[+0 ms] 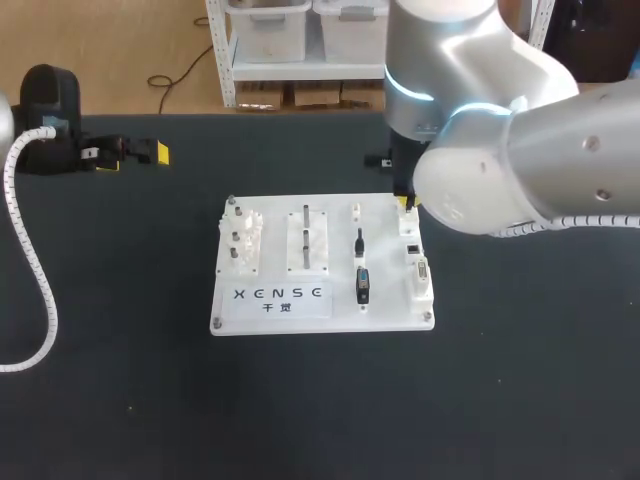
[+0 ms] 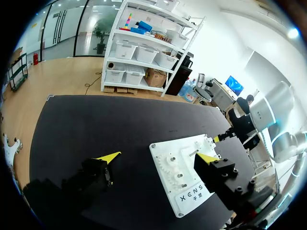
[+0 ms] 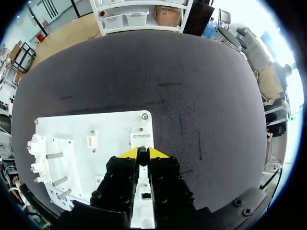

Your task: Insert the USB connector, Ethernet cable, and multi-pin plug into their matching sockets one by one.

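so the right gripper (image 1: 406, 203) is parked over the far right corner of the white board (image 1: 380, 320), right above the column of white sockets (image 1: 415, 262) that runs down that edge. In the right wrist view its yellow tips are pulled in nearly together, just a dark sliver between them, and honestly I can't make out whether anything is pinched in there. One white socket block (image 3: 142, 136) sits just ahead of the tips, and more of that column shows through the gap under the gripper

The plugs are on the board (image 3: 110, 129) just left of the socket column, nearer than the gripper and apart from it: a chunky black plug (image 1: 362, 285) toward the near edge, with a bluish spot on it, and a slimmer black plug (image 1: 359, 240) just beyond it. Too small to say which connector is which

There's dark lettering (image 1: 278, 294) along the board's near edge, one row of letters with a shorter row underneath; it shows in the left wrist view (image 2: 192, 195) too

The left gripper (image 2: 158, 157) is spread wide open with nothing between the tips, sitting at the far left of the black desk (image 1: 520, 380), well apart from the board
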`<state>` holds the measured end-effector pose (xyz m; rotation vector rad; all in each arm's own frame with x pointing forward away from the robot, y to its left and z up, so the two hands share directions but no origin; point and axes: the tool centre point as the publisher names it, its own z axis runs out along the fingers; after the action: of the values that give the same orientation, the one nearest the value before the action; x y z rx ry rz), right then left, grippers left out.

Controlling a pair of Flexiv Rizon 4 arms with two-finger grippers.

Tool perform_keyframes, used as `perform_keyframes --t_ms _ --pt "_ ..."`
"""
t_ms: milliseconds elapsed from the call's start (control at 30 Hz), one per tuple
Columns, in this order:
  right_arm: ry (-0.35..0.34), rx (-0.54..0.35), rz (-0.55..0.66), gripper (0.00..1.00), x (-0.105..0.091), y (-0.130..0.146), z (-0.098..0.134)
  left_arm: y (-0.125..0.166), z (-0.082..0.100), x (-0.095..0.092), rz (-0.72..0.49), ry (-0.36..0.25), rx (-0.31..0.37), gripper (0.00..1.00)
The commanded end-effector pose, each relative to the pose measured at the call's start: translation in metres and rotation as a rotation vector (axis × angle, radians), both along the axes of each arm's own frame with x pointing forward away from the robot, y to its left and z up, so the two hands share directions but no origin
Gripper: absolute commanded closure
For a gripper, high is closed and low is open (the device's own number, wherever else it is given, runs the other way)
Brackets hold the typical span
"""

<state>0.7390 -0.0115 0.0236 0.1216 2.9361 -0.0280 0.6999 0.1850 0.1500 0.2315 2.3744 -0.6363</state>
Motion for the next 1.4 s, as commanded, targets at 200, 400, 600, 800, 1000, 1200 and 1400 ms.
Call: perform_keyframes --t_ms 200,400,600,800,1000,1200,1400 --pt "0.03 -0.021 -0.036 1.0 0.005 -0.002 -0.018 0.0 0.0 0.0 0.0 0.0 0.0 0.0" --pt "0.059 -0.055 -0.056 1.0 0.006 -0.004 -0.034 0.0 0.0 0.0 0.0 0.0 0.0 0.0" --pt "0.08 -0.081 -0.085 1.0 0.006 -0.004 -0.042 0.0 0.0 0.0 0.0 0.0 0.0 0.0" --pt "0.04 -0.085 -0.124 0.0 0.008 -0.005 -0.027 0.0 0.0 0.0 0.0 0.0 0.0 0.0" --pt "-0.014 -0.045 -0.126 0.0 0.001 0.007 0.01 0.0 0.0 0.0 0.0 0.0 0.0 0.0" --pt "-0.019 -0.026 -0.139 0.0 -0.012 0.025 0.032 0.0 0.0 0.0 0.0 0.0 0.0 0.0" --pt "0.023 -0.005 -0.12 0.0 -0.037 0.042 0.036 0.0 0.0 0.0 0.0 0.0 0.0 0.0"
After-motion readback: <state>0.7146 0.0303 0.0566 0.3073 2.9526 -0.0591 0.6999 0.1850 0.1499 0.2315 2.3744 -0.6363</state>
